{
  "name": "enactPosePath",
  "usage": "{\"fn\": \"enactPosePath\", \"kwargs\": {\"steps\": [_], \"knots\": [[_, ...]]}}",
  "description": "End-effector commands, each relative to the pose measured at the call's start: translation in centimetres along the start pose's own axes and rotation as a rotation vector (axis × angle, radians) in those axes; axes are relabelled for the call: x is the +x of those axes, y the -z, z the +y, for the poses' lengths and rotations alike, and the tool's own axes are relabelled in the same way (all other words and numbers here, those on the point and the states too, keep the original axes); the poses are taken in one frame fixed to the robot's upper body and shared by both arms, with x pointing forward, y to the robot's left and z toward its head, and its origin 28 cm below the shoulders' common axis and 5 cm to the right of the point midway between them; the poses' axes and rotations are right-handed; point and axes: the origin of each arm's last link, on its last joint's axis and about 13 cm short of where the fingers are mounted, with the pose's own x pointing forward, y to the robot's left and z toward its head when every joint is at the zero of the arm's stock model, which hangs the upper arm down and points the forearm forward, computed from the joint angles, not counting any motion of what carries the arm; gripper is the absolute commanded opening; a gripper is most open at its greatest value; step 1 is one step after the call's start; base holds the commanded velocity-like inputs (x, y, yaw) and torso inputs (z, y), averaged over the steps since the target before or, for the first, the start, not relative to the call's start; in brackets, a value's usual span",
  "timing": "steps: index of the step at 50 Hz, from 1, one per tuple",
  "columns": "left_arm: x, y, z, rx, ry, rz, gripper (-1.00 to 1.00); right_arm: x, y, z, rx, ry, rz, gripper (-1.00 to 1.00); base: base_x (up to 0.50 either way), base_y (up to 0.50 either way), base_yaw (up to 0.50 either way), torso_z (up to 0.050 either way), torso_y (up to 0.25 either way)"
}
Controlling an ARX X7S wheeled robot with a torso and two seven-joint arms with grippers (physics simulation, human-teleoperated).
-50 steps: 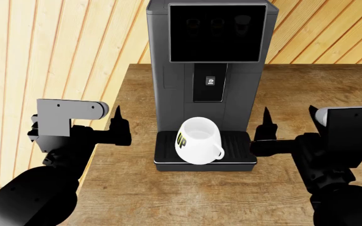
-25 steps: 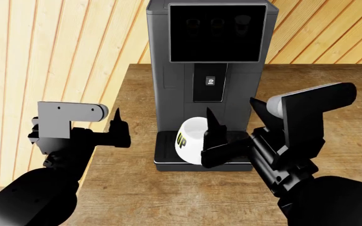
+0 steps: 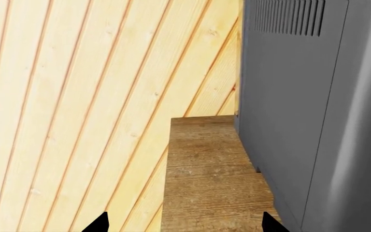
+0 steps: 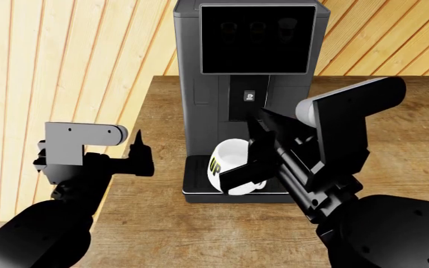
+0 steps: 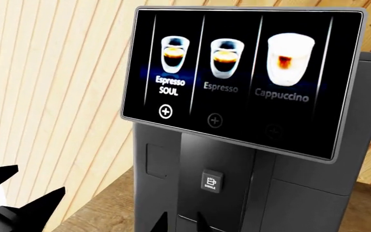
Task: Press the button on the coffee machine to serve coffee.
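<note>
The coffee machine (image 4: 199,95) stands at the middle of the wooden table, and its button (image 4: 249,97) sits on the narrow black column under the screen. In the right wrist view the button (image 5: 212,181) is just beyond my right gripper (image 5: 182,223). That gripper's two fingertips stand close together and hold nothing. In the head view my right gripper (image 4: 258,125) points up at the machine's front, a little below the button and above the white mug (image 4: 225,159). My left gripper (image 3: 183,224) is open and empty beside the machine's left side wall (image 3: 301,121).
The mug stands on the slotted drip tray (image 4: 199,192), partly hidden by my right arm. The lit screen (image 5: 237,77) shows three drinks. The table's left edge (image 4: 136,111) lies close to my left gripper (image 4: 138,152). A wooden plank wall stands behind.
My right arm has swung in from the machine's right side to its front, and its gripper has risen toward the button. My left arm has barely moved.
</note>
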Motion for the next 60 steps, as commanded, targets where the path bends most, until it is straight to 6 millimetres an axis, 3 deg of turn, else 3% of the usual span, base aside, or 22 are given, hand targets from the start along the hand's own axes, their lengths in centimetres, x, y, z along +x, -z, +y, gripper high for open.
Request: {"fn": "enactPosePath", "kwargs": {"steps": [1, 22, 60], "knots": [[0.0, 0.1, 0.3, 0.001, -0.004, 0.001, 1.00, 0.5, -0.2, -0.1, -0.010, 0.014, -0.013, -1.00, 0.00, 0.00, 0.00, 0.000, 0.000], [0.1, 0.3, 0.1, 0.002, -0.001, 0.006, 1.00, 2.5, 0.3, -0.2, -0.055, 0.062, -0.011, -1.00, 0.00, 0.00, 0.00, 0.000, 0.000], [0.2, 0.4, -0.1, 0.005, -0.003, 0.008, 1.00, 4.2, 0.9, -0.8, -0.064, 0.108, 0.003, -1.00, 0.00, 0.00, 0.00, 0.000, 0.000]]}}
